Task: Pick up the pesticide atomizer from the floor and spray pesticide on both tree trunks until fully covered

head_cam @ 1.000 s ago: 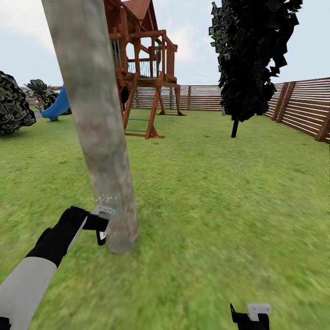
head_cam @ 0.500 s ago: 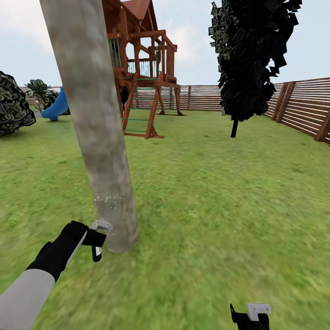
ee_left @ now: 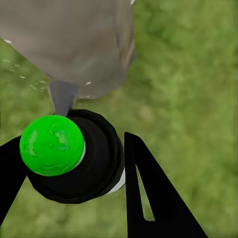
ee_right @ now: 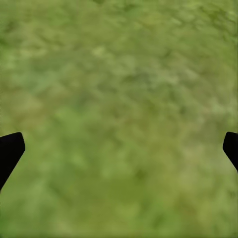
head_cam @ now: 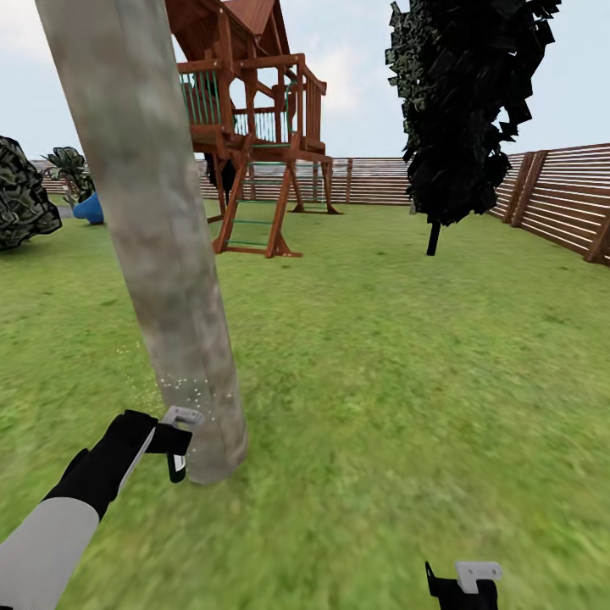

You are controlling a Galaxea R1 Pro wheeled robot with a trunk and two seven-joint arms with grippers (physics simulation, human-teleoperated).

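Observation:
A thick grey-tan tree trunk (head_cam: 161, 254) leans up from the grass floor (head_cam: 381, 381) at the left of the head view. My left gripper (head_cam: 176, 445) hangs close to its base and is shut on the pesticide atomizer (ee_left: 96, 158), a black bottle with a bright green cap. The bottle's grey nozzle (ee_left: 63, 96) points at the trunk (ee_left: 74, 44). Fine white droplets (head_cam: 182, 391) speckle the bark just above the gripper. My right gripper (head_cam: 462, 585) sits low at the bottom edge, open over bare grass (ee_right: 119, 99), with its fingertips (ee_right: 10, 151) far apart.
A wooden playset (head_cam: 254, 127) with a blue slide (head_cam: 89, 210) stands behind the trunk. A black cone-shaped tree (head_cam: 462, 110) rises at the right, in front of the brown slatted fence (head_cam: 559, 199). A dark bush (head_cam: 25, 203) and a short palm (head_cam: 68, 165) are at the far left.
The view has shifted, so the trunk and playset sit further left. My left gripper with the atomizer has dropped lower along the trunk's base. The right gripper has not moved.

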